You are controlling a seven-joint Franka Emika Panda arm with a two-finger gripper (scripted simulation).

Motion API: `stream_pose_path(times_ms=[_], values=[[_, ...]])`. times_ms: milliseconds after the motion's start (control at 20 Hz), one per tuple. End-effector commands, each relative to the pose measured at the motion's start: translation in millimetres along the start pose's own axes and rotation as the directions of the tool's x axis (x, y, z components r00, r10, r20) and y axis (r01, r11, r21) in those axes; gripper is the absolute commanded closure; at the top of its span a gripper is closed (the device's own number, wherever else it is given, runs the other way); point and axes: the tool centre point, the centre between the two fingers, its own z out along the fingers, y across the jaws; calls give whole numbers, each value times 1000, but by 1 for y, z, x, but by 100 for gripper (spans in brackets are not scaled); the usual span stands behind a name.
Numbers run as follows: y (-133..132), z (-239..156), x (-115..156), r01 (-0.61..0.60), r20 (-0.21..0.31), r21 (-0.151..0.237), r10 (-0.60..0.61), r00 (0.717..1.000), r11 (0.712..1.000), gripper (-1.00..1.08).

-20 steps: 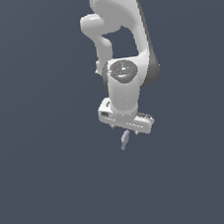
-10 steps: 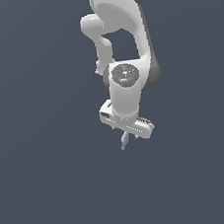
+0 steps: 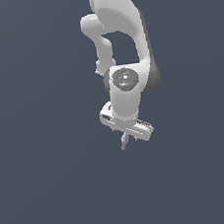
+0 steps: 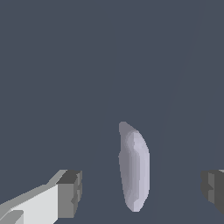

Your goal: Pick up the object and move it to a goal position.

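The white arm [image 3: 122, 58] is hanging down over a plain dark grey ground, and its gripper [image 3: 125, 141] is sitting directly above the object [image 3: 123, 141], a tiny pale lavender-grey sliver with tapered ends. Seen from the wrist, the object [image 4: 134, 166] is lying between the two dark fingertips [image 4: 70, 192], apart from both, with a clear gap of grey on either side. So the pincer is spread wide, gripping nothing.

The sliver is sitting a little nearer one fingertip than the other, and it is slim and curved. To my eye that is where trouble is waiting: if the fingers close while the hand is off-centre over the object, one pad may be nudging it first and rolling or skidding it aside. Closing too high above the object could also be pinching only its rounded back, letting it squirt out on the lift.
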Motion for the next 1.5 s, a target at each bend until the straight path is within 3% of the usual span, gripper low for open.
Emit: stream_pose_path(times_ms=[0, 500, 550, 1150, 1450], values=[[0, 13, -1, -1, 1, -1, 1, 1000, 1000, -92], [0, 38, 0, -4, 1, -1, 4, 1000, 1000, -92], [0, 38, 0, -4, 1, -1, 4, 1000, 1000, 108], [1, 38, 0, -4, 1, -1, 4, 1000, 1000, 108], [15, 36, -1, -4, 1, -1, 4, 1000, 1000, 108]])
